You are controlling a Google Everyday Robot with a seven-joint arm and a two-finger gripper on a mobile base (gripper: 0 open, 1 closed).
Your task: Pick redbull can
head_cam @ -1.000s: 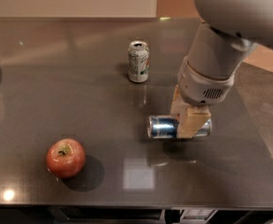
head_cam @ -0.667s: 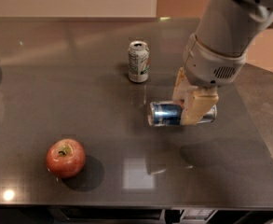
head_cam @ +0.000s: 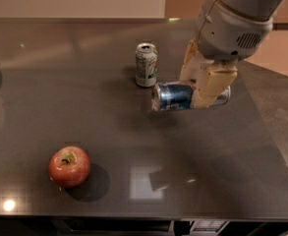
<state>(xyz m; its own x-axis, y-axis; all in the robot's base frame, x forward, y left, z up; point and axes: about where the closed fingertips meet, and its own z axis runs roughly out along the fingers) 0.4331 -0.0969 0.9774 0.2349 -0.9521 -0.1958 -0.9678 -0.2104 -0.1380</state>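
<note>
1. Redbull can point(head_cam: 172, 96) is the thing to pick, and the biggest thing around it is the dark, glossy worktop point(head_cam: 60, 97), which fills almost the whole view.
2. Next in size is the grey robot arm point(head_cam: 234, 28). It comes in from the top right corner and reaches down over the right half of the worktop.
3. At the end of the arm is the gripper point(head_cam: 201, 90). Its cream-coloured fingers point(head_cam: 213, 85) are pinching the Redbull can across its body, one on the far side and one on the near side.
4. The Redbull can lies on its side between the fingers, with one silver end pointing left. A dim shadow sits on the worktop under it, so I judge that it hangs well above the surface and does not rest on it.
5. A white-and-green soda can point(head_cam: 146, 64) stands upright just beside the held can, behind it and to the left, not touching it.
6. A red apple point(head_cam: 69, 166) rests at the front left, well apart from both cans.
7. The step in hand, as I judge it, is the lift, with the grasp already made. The next move calls for a steady, firm hold and a straight rise, keeping away from the soda can so that it is not knocked over.
</note>
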